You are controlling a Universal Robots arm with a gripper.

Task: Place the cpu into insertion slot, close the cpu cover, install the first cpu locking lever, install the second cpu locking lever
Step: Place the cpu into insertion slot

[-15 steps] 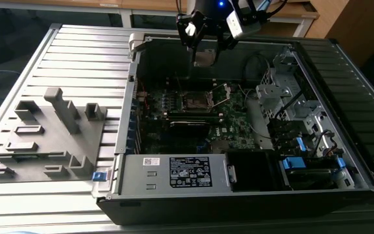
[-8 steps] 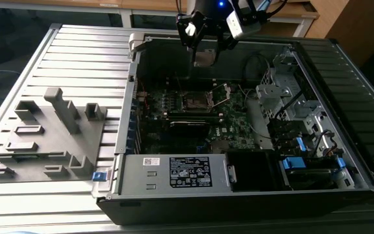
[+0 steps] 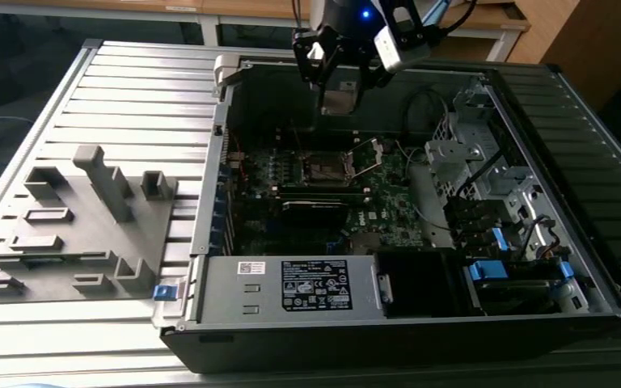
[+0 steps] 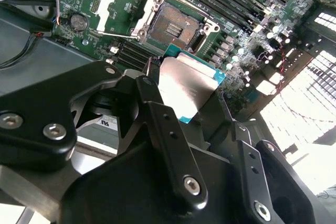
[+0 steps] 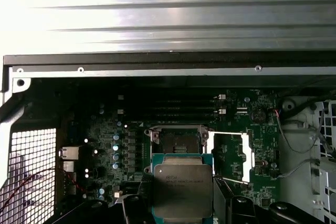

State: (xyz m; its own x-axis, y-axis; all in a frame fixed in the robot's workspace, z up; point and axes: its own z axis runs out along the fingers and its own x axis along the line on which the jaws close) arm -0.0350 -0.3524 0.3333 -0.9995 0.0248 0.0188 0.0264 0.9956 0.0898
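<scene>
My pincer (image 3: 339, 87) is clenched on the cpu (image 3: 340, 102), one finger (image 4: 148, 94) on each of two opposite edges, with the dull silver top facing out between them. In the exterior view my wrist comes down from the top of the picture over the far wall of the open computer case (image 3: 222, 170), fingers pointing down into it. The cpu hangs in the air above the green board, clear of everything beneath it.

The insertion slot (image 3: 325, 167) lies below the chip, nearer the white-labelled power supply box (image 3: 300, 284), bare and uncovered. The cpu cover (image 3: 368, 156) stands swung open at the slot's edge, on the exterior view's right of it.

In the first wrist view the cpu (image 5: 182, 190) has a teal rim around its metal lid, and its far edge sits just short of the slot (image 5: 176, 141), with the cover (image 5: 229, 133) flipped away beside it. The second wrist view shows the empty contact field in the slot (image 4: 173, 24). The exterior view shows the grey fixture tray (image 3: 73, 226) on the slatted table (image 3: 127, 97), outside the case.
</scene>
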